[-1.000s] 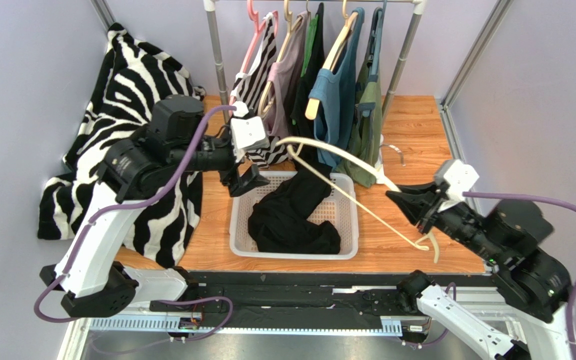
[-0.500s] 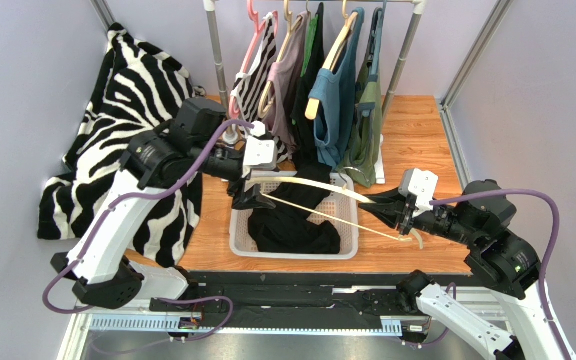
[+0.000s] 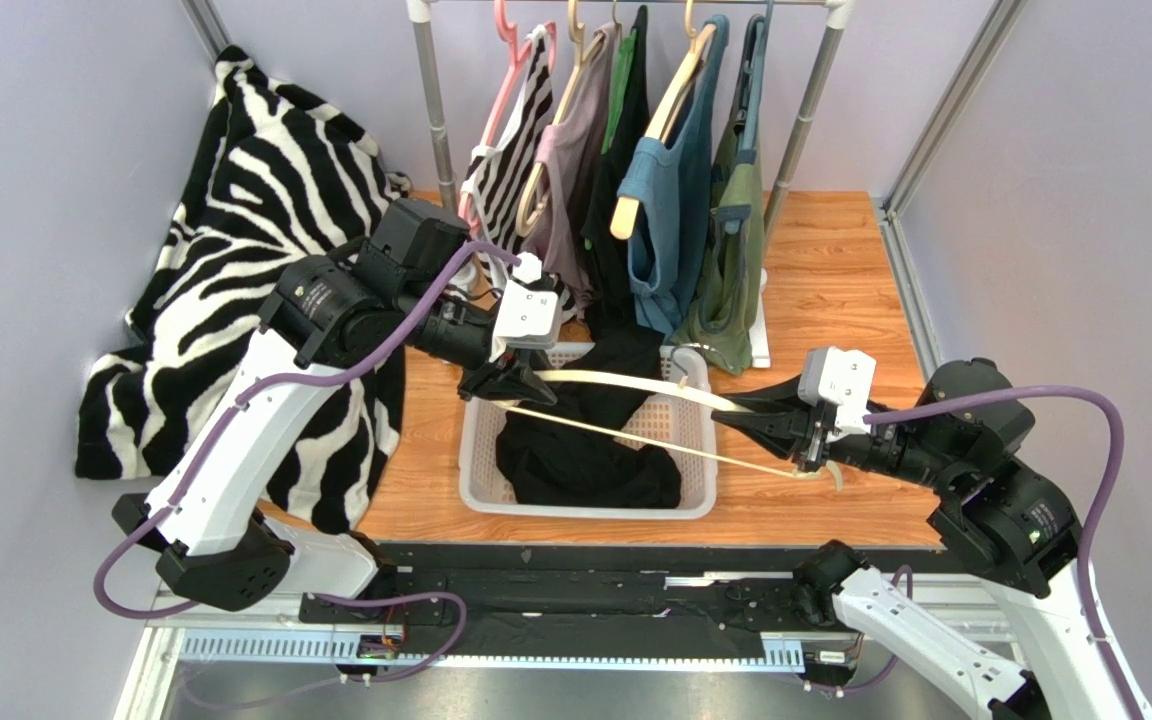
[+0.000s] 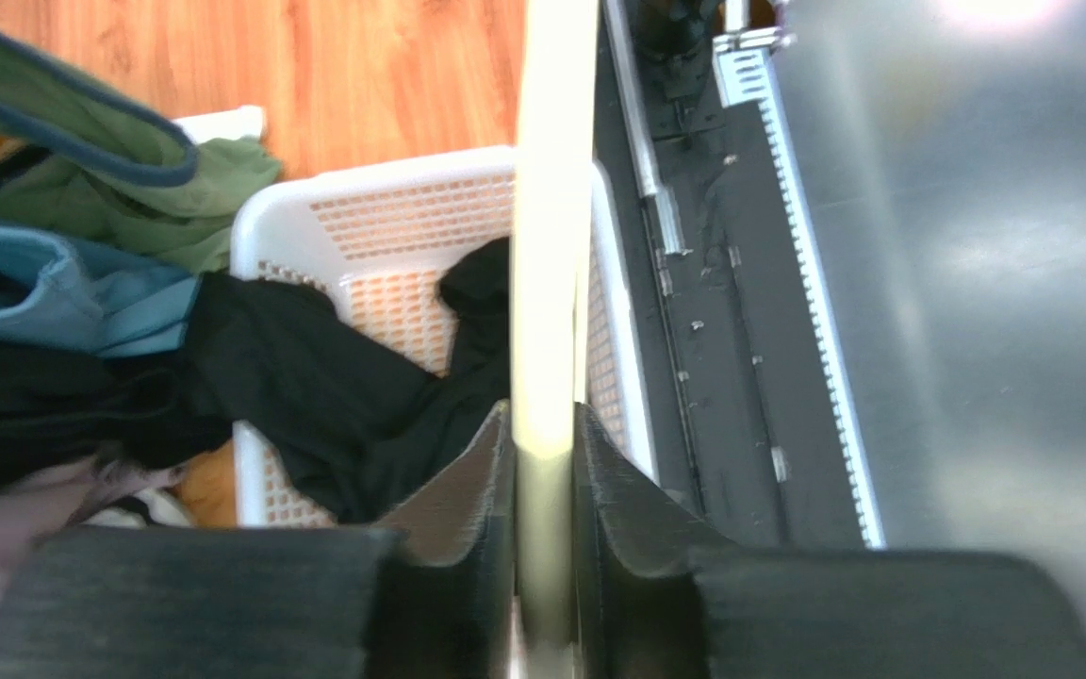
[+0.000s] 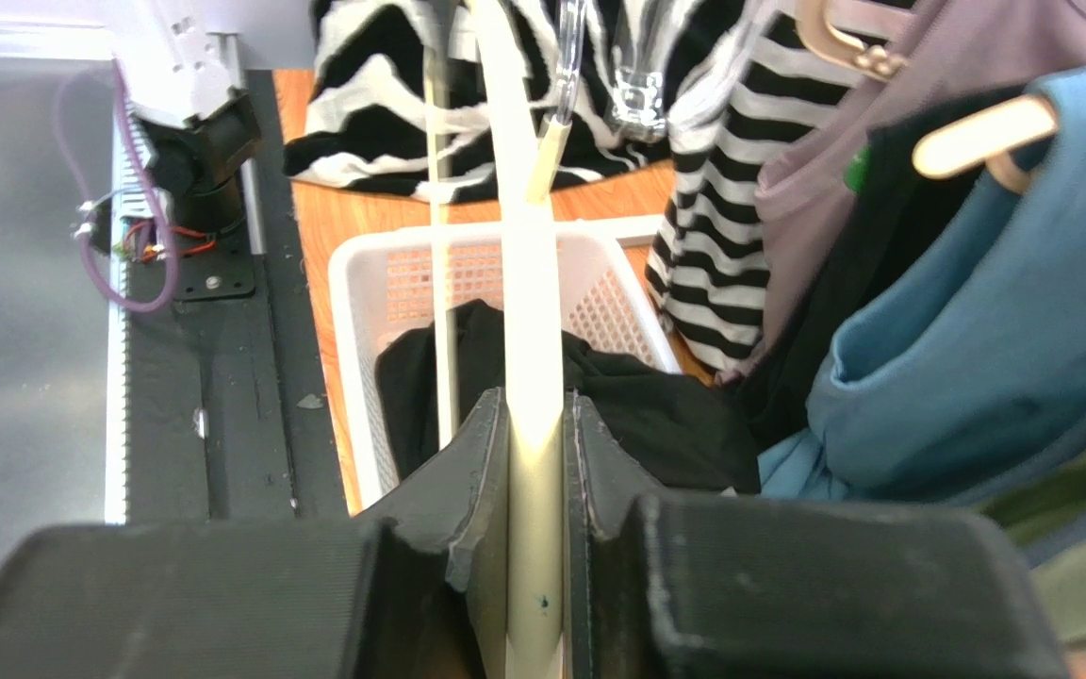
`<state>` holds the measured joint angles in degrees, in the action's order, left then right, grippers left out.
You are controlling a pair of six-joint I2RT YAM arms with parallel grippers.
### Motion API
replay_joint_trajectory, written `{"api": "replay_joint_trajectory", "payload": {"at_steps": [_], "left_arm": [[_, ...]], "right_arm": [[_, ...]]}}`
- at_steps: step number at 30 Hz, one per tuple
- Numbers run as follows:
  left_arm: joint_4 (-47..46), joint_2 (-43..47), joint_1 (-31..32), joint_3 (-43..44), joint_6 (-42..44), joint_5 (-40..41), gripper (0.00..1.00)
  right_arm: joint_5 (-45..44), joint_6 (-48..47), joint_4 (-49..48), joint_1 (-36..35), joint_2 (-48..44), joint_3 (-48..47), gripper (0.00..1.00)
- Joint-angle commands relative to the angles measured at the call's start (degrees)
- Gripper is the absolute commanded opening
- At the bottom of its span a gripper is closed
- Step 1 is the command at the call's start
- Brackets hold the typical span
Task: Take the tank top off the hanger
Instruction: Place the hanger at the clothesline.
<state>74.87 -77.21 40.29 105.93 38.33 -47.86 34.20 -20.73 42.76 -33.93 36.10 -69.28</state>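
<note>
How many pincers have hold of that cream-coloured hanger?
2: the left pincer clamps the cream-coloured hanger at its left end above the white plastic basket; the right pincer clamps its other end, right of the basket.

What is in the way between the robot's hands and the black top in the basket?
Only the cream hanger. The left hand and right hand are both shut on it, holding it above the white basket. The black tank top lies inside, below it, with nothing else over it.
</note>
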Motion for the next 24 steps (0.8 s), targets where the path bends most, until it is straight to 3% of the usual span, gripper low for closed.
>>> {"api": "replay_joint_trajectory", "payload": {"at_steps": [1, 4, 7, 10, 14, 15, 17, 22, 24], "left_arm": [[8.96, -2.14, -0.04, 2.61, 4.65, -3.03, 0.09], [13.45, -4.69, -0.04, 5.6, 6.32, -3.29, 0.0], [15.83, -5.84, 0.05, 7.71, 6.85, -3.82, 0.0], [13.38, -4.89, -0.04, 8.85, 1.87, -0.77, 0.0], [6.45, 2.22, -0.04, 7.9, -3.86, 7.58, 0.0], [1.9, 4.68, -0.04, 6.93, -5.09, 9.52, 0.0], [-1.73, 11.54, 0.05, 5.08, -7.65, 14.88, 0.0], [-0.95, 19.26, -0.39, 5.26, -8.89, 24.53, 0.0], [-2.18, 21.39, -0.3, 5.69, -9.58, 28.24, 0.0]], "right_arm": [[-1.06, -0.98, -7.16, 0.01, 0.11, -1.74, 0.0], [-1.15, -0.89, -7.17, 0.01, 0.64, -2.09, 0.0], [-1.93, -0.1, -8.04, 0.01, 0.9, -1.92, 0.0], [-4.39, 1.57, -10.06, 0.01, 0.56, -1.65, 0.04], [-10.54, 2.89, -13.49, 0.01, -1.11, -0.78, 0.21], [-12.03, 3.41, -14.1, 0.01, -2.07, -0.69, 0.3], [-15.29, 3.5, -15.42, 0.09, -2.96, -0.33, 0.35], [-21.0, 4.91, -16.57, 0.01, -4.63, -0.16, 0.45], [-22.67, 5.26, -16.66, 0.01, -4.98, 0.28, 0.55]]}}
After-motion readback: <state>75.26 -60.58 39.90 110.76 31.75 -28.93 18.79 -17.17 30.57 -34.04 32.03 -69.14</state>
